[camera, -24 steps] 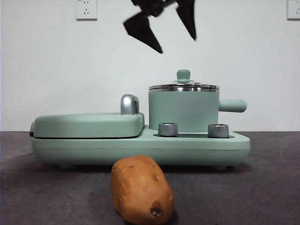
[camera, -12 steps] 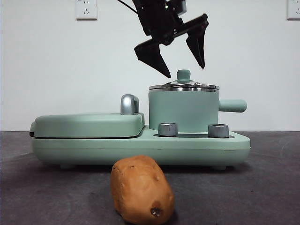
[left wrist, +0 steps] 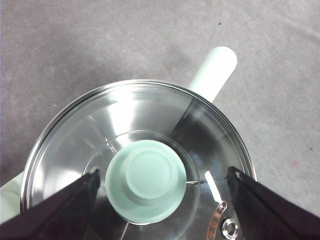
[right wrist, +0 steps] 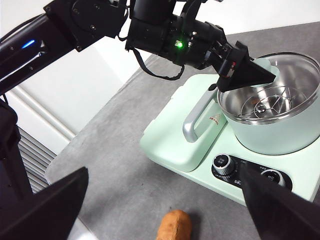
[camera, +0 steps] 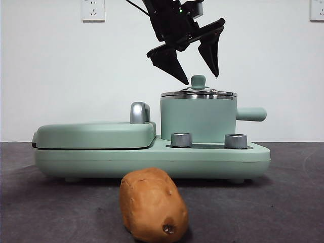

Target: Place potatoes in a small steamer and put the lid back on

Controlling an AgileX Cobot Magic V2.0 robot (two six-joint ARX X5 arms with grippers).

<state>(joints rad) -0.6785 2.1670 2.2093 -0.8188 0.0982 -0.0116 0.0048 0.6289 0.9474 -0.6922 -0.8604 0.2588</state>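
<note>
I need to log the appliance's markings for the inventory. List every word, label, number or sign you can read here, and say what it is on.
No text can be read.
Triangular red sign on the griddle cover: too small to read.
White marks by the control knobs: blurred.
Orange print on the lid near its rim: unreadable.
Green light on the left pincer: no text.

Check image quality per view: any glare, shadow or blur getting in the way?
Left wrist view: strong glare streaks across the glass lid, knob sharp, left gripper open astride it. Front view: even light, gripper crisp, potato casts a soft shadow. Right wrist view: the right gripper's own near jaws are big and blurred; the steamer is clear.
</note>
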